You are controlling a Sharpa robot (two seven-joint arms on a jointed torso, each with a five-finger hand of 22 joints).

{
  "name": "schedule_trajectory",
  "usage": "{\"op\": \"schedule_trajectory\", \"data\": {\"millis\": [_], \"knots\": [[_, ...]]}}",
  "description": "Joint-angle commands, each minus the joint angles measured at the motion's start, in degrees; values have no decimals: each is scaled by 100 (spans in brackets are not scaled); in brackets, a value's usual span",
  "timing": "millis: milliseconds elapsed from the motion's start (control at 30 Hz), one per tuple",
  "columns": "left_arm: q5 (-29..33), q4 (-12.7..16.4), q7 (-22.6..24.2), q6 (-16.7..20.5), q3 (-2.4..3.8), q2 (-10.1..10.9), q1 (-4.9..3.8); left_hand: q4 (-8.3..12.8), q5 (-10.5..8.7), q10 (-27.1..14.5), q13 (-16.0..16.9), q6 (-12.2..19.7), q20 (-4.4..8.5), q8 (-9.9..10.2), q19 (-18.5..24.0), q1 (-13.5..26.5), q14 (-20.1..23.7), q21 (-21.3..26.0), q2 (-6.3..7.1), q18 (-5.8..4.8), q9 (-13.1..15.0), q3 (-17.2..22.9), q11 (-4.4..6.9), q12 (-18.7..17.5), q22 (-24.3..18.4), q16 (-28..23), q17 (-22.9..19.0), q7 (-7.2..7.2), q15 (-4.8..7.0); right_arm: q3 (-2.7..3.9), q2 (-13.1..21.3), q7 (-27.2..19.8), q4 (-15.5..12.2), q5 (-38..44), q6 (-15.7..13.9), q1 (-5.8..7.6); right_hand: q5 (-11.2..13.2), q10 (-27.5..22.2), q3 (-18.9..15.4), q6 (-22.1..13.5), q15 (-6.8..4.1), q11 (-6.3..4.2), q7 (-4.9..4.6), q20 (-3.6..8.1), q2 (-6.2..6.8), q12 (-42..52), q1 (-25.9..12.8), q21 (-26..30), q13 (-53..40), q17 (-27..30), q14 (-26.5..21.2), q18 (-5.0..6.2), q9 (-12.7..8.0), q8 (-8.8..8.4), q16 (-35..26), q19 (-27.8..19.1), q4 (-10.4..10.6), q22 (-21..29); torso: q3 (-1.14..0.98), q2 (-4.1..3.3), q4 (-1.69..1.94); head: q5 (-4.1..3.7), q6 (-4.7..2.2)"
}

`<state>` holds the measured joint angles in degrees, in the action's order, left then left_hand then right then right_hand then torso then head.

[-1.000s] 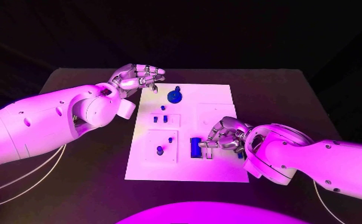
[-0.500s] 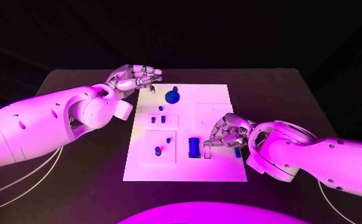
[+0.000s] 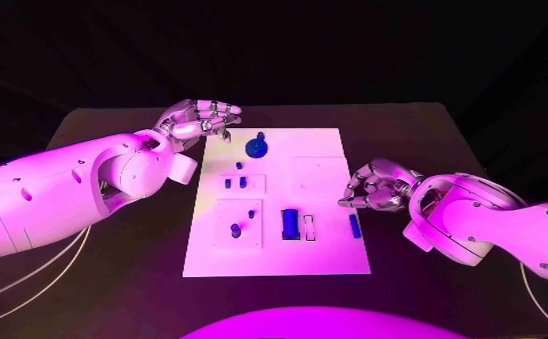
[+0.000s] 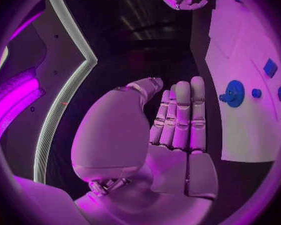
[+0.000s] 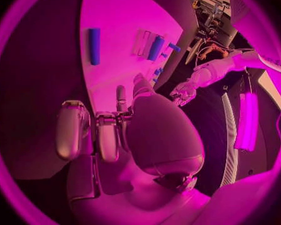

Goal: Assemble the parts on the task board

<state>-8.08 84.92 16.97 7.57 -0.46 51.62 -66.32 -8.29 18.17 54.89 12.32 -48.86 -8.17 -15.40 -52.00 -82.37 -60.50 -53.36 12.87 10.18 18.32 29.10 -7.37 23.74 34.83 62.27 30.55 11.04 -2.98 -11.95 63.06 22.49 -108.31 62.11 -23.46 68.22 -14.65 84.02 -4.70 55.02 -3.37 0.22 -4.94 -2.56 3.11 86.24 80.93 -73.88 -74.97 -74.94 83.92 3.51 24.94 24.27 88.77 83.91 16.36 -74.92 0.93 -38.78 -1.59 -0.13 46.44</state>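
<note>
task board (image 3: 325, 256) lies between both hands: left hand (image 3: 203, 119) fingers together, right hand (image 3: 374, 187) fingers curled, both empty.

- The task board (image 3: 325, 149), a white rectangular plate, lay flat on the counter.
- A round blue gear part (image 3: 258, 148) sat at the board's far left end.
- A blue bar (image 3: 290, 224) stood in the board's near middle.
- A slim blue stick (image 3: 355, 226) lay near its right edge.

Both hands (image 3: 203, 119) (image 3: 374, 186) empty, fingers curled
</note>
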Motion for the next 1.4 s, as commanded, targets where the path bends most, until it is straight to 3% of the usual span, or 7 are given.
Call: {"op": "schedule_trajectory", "data": {"millis": [33, 333, 767, 1233, 1400], "knots": [[37, 14, 101, -93, 4, -18, 1, -12, 8, -44, -5, 45, -24, -35, 3, 24, 42, 36, -32, 39, -5, -25, 9, 33, -7, -22, -9, 1, 0, -9, 117, -57, -34, 285, 81, -45, -15, 318, 35, -11, 26, 42, -13, -32, -3, -33, 43, 2, -1111, -990, 502, -49, -8, -24, -33, 100, -7, -1054, -6, -1, -1, -62, -13], [37, 16, 101, -90, 3, -26, 8, -12, 8, -44, -5, 45, -24, -35, 3, 24, 42, 36, -32, 39, -5, -25, 9, 33, -7, -22, -9, 1, 0, -35, 358, 292, -72, 671, 158, -210, 0, 308, 4, 92, 45, 59, -28, -62, 7, -60, -200, -19, -1094, -995, 502, -52, -72, -108, -34, 111, 42, -1069, -6, -5, 10, -106, -33], [38, 19, 105, -94, 3, -28, 15, -18, 7, -45, -6, 48, -25, -38, 1, 32, 44, 45, -28, 39, -7, -31, 9, 40, -13, -21, -9, 1, -1, -63, 300, 629, -37, 952, 266, -429, 17, 327, -193, 317, 13, 14, 29, -46, 37, -60, -771, -55, -1109, -1018, 508, -58, -104, -144, -30, 137, 43, -1096, 0, -12, 14, -116, -35], [44, 13, 95, -105, 3, -21, 18, -18, 7, -45, -6, 48, -25, -38, 1, 32, 44, 45, -28, 39, -7, -31, 9, 40, -13, -21, -9, 1, -1, -66, 150, 714, -27, 1098, 385, -502, 8, 357, -332, 499, -40, -54, 112, -7, 65, -25, -792, -101, -1148, -1044, 514, -67, -43, -24, -23, 159, 31, -1116, 0, -10, 14, -103, -22], [46, 11, 86, -112, 3, -16, 18, -18, 7, -45, -6, 48, -25, -38, 1, 32, 44, 45, -28, 39, -7, -31, 9, 40, -13, -21, -9, 1, -1, -66, 75, 757, 9, 1185, 437, -527, 1, 364, -347, 507, -71, -84, 141, 24, 98, -23, -571, -111, -1154, -1055, 516, -70, -15, 20, -21, 166, 14, -1124, -1, -12, 15, -102, -11]]}}
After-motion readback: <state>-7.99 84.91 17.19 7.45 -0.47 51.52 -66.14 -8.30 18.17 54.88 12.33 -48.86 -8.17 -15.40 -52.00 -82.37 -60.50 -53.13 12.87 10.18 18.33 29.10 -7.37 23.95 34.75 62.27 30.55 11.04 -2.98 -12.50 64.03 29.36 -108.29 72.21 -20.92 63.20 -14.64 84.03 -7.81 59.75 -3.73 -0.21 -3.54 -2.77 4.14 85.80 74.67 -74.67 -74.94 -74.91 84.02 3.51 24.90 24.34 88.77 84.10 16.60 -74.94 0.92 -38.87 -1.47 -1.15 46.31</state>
